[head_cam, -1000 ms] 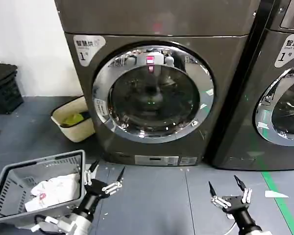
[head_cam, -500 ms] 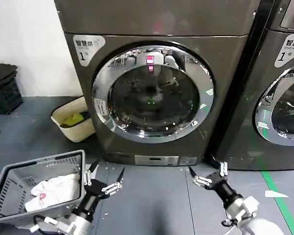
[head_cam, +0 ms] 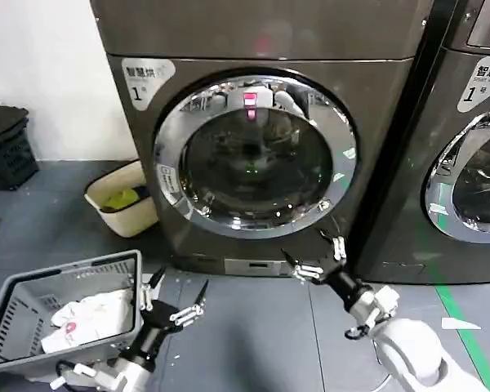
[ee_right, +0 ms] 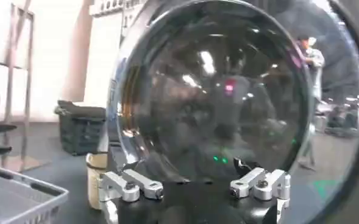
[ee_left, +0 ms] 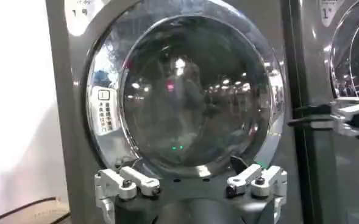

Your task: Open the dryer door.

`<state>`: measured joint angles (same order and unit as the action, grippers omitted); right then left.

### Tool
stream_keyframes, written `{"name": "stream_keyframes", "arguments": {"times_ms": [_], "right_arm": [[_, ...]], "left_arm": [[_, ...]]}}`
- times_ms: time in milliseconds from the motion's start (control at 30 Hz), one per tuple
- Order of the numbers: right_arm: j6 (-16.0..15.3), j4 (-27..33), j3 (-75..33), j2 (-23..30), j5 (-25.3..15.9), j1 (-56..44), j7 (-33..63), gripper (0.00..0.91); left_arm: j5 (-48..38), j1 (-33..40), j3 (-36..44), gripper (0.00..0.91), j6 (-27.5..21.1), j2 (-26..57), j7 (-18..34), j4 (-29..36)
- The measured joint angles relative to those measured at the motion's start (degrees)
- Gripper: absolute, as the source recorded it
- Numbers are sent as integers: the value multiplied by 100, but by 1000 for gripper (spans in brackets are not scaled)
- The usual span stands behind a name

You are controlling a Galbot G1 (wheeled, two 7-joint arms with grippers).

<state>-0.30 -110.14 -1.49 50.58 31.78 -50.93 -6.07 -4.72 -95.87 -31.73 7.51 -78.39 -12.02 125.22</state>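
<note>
Head view: right end effector (head_cam: pixel 314 255), fingers spread wide, is sitting just below the shut dryer door (head_cam: pixel 256 155). I'd be hooking the chrome rim's left edge; left end effector (head_cam: pixel 171 300) is idling open.

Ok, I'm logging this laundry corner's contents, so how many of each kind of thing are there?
Front-loading machines: 2, the dryer and a twin machine
Chrome-ringed doors: 2, the dryer door shut
Grey laundry basket: 1
Beige tub: 1
Black crate: 1
Total: 7
</note>
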Motion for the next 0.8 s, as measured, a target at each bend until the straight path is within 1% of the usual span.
{"name": "stream_keyframes", "arguments": {"times_ms": [433,800], "right_arm": [[-60,651,976,269,271,1250,73,907],[-164,1124,1637,609,599,2085,42,907]], "left_arm": [[38,-15,-23,907,14,-80,-8,5],[30,-89,-101,907,24,-68,-8,54]]}}
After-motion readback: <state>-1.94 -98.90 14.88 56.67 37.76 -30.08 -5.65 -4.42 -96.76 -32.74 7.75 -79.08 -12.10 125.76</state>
